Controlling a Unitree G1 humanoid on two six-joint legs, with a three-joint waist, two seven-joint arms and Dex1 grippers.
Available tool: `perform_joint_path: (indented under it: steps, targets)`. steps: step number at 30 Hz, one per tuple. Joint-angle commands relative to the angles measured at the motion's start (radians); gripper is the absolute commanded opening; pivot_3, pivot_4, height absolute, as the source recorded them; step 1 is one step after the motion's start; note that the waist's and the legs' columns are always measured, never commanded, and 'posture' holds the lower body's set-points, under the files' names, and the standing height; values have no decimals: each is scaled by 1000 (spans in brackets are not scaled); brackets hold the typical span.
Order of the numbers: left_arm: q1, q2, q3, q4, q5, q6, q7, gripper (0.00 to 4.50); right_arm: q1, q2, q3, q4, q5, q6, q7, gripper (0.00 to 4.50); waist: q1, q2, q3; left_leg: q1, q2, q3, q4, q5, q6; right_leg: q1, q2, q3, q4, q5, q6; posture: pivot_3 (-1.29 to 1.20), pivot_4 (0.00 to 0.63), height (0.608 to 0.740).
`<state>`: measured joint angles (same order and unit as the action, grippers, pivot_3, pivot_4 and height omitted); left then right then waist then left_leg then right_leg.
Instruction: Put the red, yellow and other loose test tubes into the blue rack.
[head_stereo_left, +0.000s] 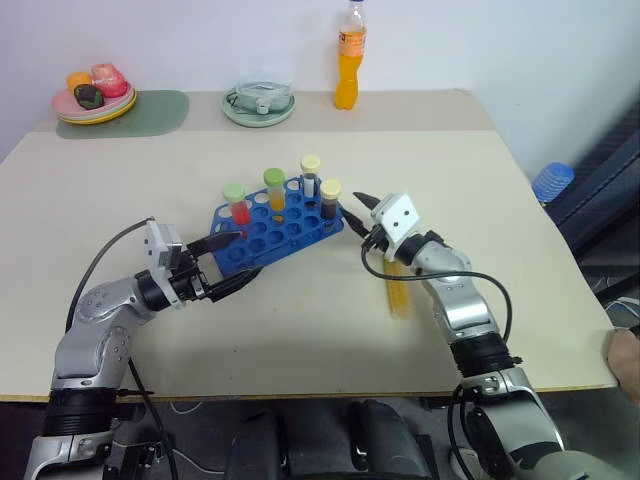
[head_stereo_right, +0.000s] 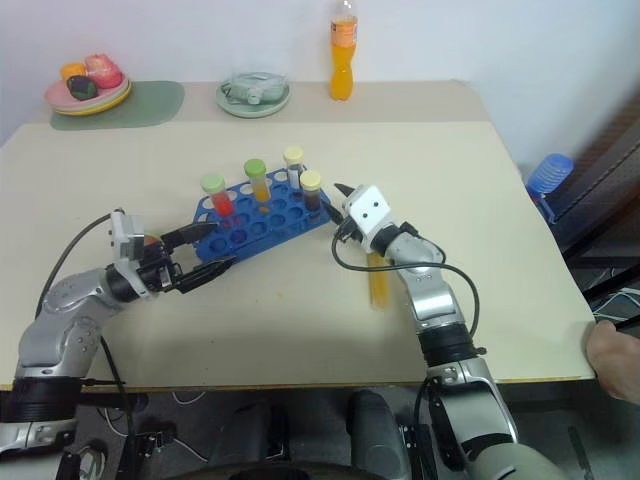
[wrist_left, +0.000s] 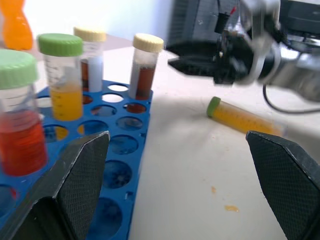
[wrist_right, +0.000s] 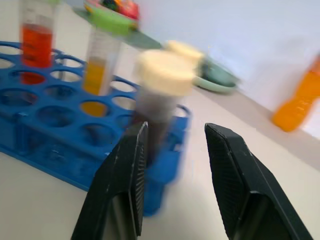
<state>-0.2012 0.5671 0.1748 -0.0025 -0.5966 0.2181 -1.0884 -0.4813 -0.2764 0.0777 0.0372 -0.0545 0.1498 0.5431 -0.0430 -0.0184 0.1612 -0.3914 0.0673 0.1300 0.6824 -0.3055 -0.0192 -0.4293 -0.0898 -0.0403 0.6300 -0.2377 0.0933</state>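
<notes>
The blue rack (head_stereo_left: 278, 224) is seen on the table (head_stereo_left: 480, 200) with four capped tubes standing in it, while a yellow tube (head_stereo_left: 399, 290) lies flat beside the right arm. The left gripper (head_stereo_left: 226, 265) is held wide open around the rack's near corner. The right gripper (head_stereo_left: 361, 208), just beside the rack's far end, is parted slightly and holds nothing.

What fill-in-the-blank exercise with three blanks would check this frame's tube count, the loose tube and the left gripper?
1. The number of capped tubes standing in the blue rack is ____.
2. The yellow tube still lying on the table has a cap coloured ____.
3. The left gripper, at the rack's near end, has its fingers ____.

Missing words: four; green; open
</notes>
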Motion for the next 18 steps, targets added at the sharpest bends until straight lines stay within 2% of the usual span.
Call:
perform_joint_path:
  steps: [1,6,9,11,13,18]
  targets:
    - [-13,-3,-1,19,11,-33,-23,4500,2,-75,-22,-276,23,409,23,1812,2,0,0,0,0,0,0,0,0,0,0,0,0,0,0,0,150,740]
    - [-17,-19,-11,45,22,-52,-42,4500,-49,-177,-46,-465,73,860,42,1812,2,0,0,-1,0,0,0,-4,7,-1,0,0,0,0,-1,0,150,740]
    - [-20,-27,-19,59,28,-59,-56,4500,-116,-245,-76,-515,115,1222,42,1812,3,0,0,-1,0,0,0,-4,8,-1,-1,0,-1,-2,-3,0,150,740]
    - [-22,-27,-23,69,32,-65,-67,4500,-148,-260,-92,-534,152,1390,42,1812,4,0,0,-1,0,0,0,-5,8,-2,-1,0,-1,-2,-3,0,150,740]
    - [-26,-26,-27,76,35,-69,-71,4500,-156,-268,-107,-533,188,1456,37,1812,4,-1,0,-1,0,0,0,-5,9,-2,-1,0,-1,-2,-3,0,150,740]
    - [-45,-32,-38,85,39,-69,-78,4500,-148,-289,-148,-476,313,1465,3,1812,4,-1,0,-2,-1,0,0,-5,9,-2,-1,0,-1,-2,-3,0,150,740]
